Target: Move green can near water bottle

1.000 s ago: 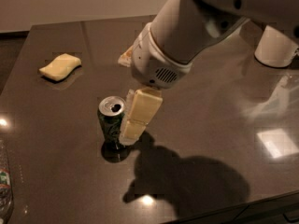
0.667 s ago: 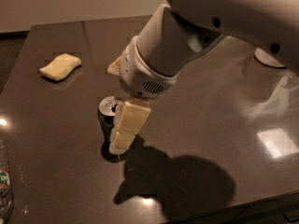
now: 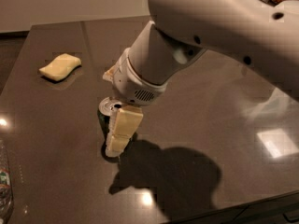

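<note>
The green can point(image 3: 104, 119) stands upright on the dark table point(image 3: 56, 129), left of centre, its silver top showing. My gripper point(image 3: 116, 136) has come down over the can; its cream part covers the can's right and front side, its tip still well above the table. The big white arm point(image 3: 187, 45) reaches in from the upper right. The water bottle point(image 3: 4, 181) lies at the bottom left edge of the view, mostly cut off, well left of the can.
A pale yellow sponge point(image 3: 60, 66) lies at the back left of the table. The arm's shadow falls on the table in front of the can. The table's front edge runs along the bottom right.
The arm has moved left and down toward the can. The gripper, which stood beside the can's right side, now overlaps it. The can has not moved.
</note>
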`<state>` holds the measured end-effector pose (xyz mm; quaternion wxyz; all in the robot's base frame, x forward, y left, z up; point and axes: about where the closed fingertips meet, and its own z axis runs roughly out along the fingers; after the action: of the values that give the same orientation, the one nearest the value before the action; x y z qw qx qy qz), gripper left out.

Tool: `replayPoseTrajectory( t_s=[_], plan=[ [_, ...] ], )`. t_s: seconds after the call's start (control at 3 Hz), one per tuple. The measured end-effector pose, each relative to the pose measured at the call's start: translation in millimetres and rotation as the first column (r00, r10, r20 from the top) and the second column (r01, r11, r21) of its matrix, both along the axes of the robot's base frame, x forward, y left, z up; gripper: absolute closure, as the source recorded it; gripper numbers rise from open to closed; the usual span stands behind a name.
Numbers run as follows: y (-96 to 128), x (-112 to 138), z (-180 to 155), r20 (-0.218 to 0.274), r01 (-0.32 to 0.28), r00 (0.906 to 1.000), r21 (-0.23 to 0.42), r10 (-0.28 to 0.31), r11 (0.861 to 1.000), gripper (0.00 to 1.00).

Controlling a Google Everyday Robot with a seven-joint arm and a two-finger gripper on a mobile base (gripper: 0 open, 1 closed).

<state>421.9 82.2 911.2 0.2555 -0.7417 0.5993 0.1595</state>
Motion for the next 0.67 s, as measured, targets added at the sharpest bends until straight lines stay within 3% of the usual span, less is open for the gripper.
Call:
replayPoseTrajectory(
  t_s=[0.67],
  plan=[
    [-6.9,11.7,-9.4,-0.013,-0.003,0.9999,0.012,0.003,1.000,0.23]
  ],
)
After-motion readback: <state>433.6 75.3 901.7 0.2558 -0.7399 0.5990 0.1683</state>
